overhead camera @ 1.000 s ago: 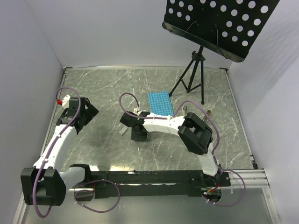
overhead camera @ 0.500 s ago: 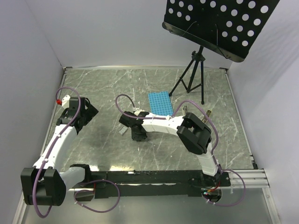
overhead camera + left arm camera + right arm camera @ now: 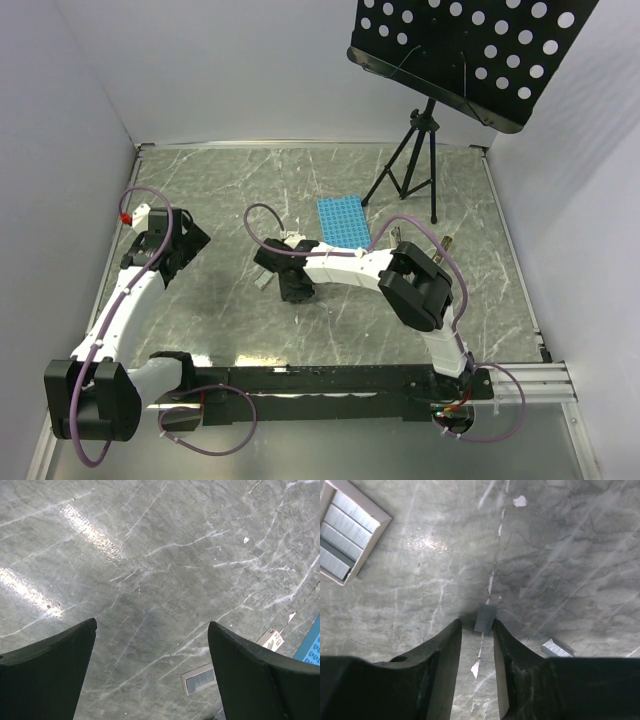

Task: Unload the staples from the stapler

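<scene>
Stapler: can't pick it out in any view. It's probably hidden under the right arm on the near side of the blue rack (image 3: pixel 343 219), but I can't confirm that. Judgement: slim rigid body, light, slick plastic and metal, so it'll skate on the marble table (image 3: pixel 150 555) unless pinned. Take it across the narrow sides mid-length, not by the hinged top. What does show is a loose staple strip (image 3: pixel 485 617) lying flat on the table, near-left of the rack. Its near end sits in the mouth of the right gripper (image 3: pixel 478 623); jaws are narrow, with a sliver of table visible beside the strip, so it's not clamped. The strip looks thin and brittle and would likely snap if squeezed hard. A second staple piece (image 3: pixel 556 648) lies close by, and an open staple box (image 3: pixel 352 535) is beside them. Left gripper (image 3: pixel 151 624) is spread wide and empty, well left of the rack. Versus a second ago, the right wrist has nudged slightly further from the rack; the left arm is unchanged.
</scene>
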Robot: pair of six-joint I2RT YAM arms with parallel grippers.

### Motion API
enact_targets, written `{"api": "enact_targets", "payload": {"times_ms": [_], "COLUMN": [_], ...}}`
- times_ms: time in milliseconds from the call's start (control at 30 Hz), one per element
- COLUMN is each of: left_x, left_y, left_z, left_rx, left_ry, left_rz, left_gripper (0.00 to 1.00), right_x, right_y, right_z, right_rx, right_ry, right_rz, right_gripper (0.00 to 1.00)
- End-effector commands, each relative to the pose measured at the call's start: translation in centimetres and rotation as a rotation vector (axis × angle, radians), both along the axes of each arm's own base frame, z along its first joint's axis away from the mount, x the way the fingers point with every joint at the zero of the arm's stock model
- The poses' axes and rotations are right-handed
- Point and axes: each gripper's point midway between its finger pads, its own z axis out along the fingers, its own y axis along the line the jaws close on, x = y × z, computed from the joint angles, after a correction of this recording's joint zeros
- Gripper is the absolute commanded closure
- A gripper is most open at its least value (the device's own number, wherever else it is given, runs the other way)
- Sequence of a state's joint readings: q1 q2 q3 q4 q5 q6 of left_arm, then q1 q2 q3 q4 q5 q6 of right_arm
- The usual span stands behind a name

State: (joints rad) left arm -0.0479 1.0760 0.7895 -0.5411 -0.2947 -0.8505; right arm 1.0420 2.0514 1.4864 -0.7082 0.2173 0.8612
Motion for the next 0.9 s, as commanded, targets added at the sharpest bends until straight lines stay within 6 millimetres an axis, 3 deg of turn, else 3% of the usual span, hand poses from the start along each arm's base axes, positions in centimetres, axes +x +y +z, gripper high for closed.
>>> {"api": "enact_targets", "payload": {"times_ms": [0,200,867], "left_x": [0.0,0.0,-0.2], "left_y": [0.5,0.5,0.6], "left_z": [0.6,0.7,0.7], "left_rx": [0.025,0.025,0.035], "left_ry": [-0.019,-0.023,-0.021], "left_rz": [0.007,0.005,0.012], "left_gripper": [0.03,0.03,0.03], "right_x": [1.2,1.5,1.5], "right_y": [1.1,1.1,-0.3], "right_z": [-0.2,-0.3,-0.3], "right_rx": [0.033,0.034,-0.012], "right_ry": [-0.044,-0.050,-0.088], "right_rz": [0.012,0.025,0.108], "right_gripper": [0.59,0.59,0.72]}}
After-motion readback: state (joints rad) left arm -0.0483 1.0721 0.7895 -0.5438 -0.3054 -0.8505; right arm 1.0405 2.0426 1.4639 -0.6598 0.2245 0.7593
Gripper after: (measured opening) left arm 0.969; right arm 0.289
